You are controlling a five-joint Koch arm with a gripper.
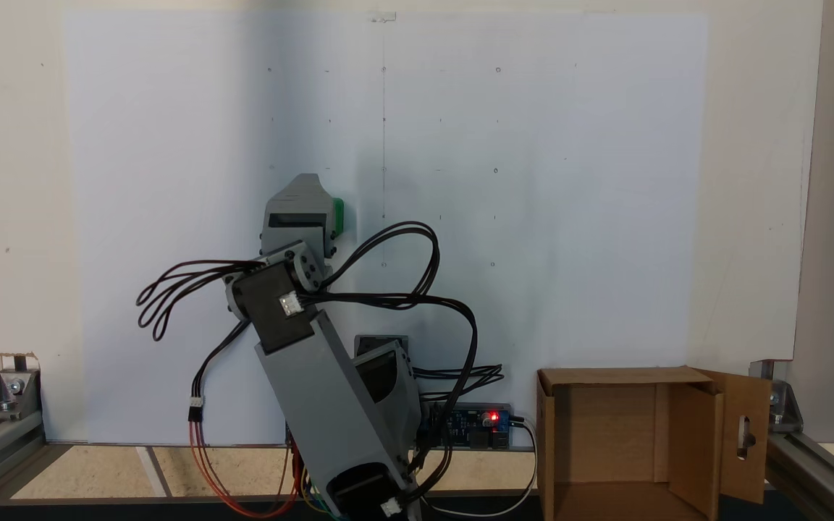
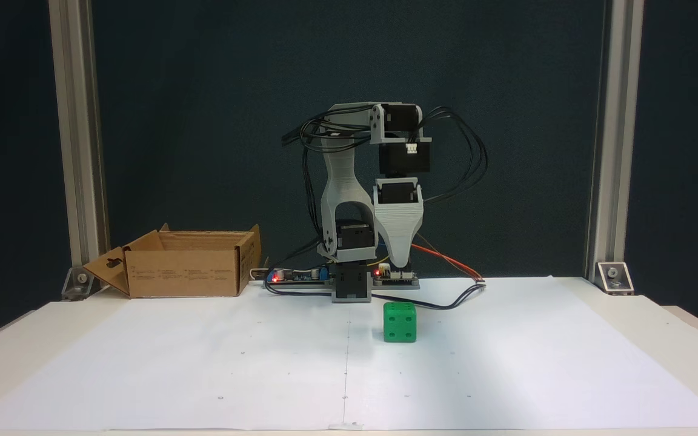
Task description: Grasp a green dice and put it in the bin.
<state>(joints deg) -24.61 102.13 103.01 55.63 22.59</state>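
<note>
The green dice (image 2: 400, 322) sits on the white paper in front of the arm's base, with its pips facing the camera. From above, only its edge (image 1: 339, 215) peeks out to the right of the grey gripper (image 1: 305, 206). The gripper (image 2: 398, 264) points straight down and hangs above and behind the dice, apart from it. Only one broad grey jaw shows, so I cannot tell how the jaws stand. The bin (image 2: 185, 272) is a brown cardboard box standing open at the left of the arm's base, with a slotted flap folded out; from above the bin (image 1: 685, 452) lies at the lower right.
Black cables (image 1: 402, 289) loop out from the arm, and a controller board (image 2: 291, 277) with a red light sits beside the base. Aluminium frame posts (image 2: 76, 151) stand at the table's back corners. White paper (image 2: 506, 363) covers the table.
</note>
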